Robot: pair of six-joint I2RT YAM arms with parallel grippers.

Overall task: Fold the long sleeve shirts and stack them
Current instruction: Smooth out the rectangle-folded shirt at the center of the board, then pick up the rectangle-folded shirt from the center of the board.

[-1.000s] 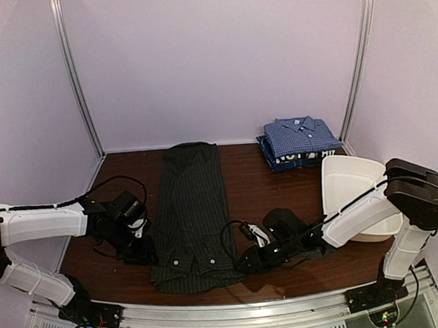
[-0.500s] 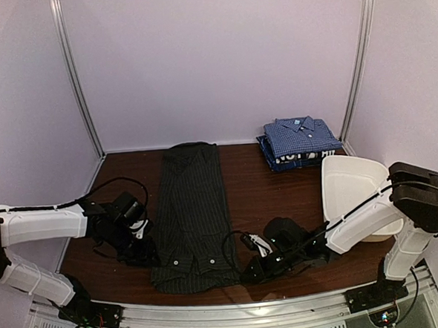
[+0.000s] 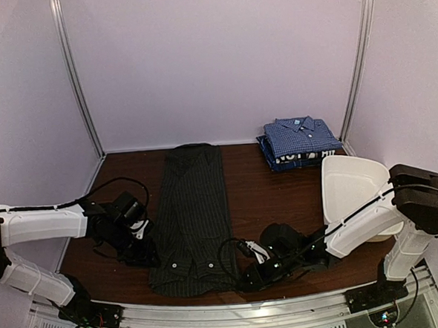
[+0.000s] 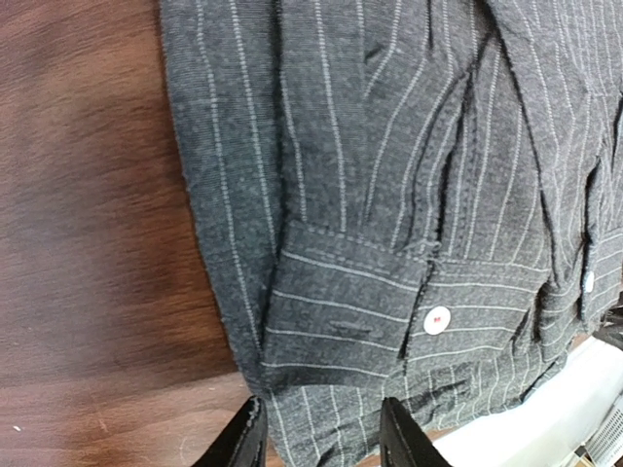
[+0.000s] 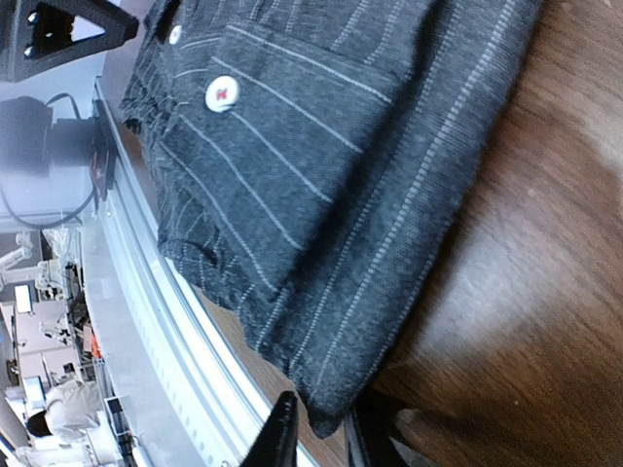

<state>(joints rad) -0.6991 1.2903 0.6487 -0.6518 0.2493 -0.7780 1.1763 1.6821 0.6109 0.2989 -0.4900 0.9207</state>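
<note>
Limp, dark pinstriped shirt should be pinched at its six-o'clock hem corners, where left tool gapes released; right tool clench I cannot tell.

Operator: What is lying under the left gripper?

Technician: The charcoal pinstriped shirt is lying flat on the wooden table. Its cuff, carrying a white button, is sitting just ahead of the fingers, which are standing apart, straddling the hem.

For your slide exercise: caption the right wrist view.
The pinstriped shirt, its corner between the right jaws, on the wooden table.
</note>
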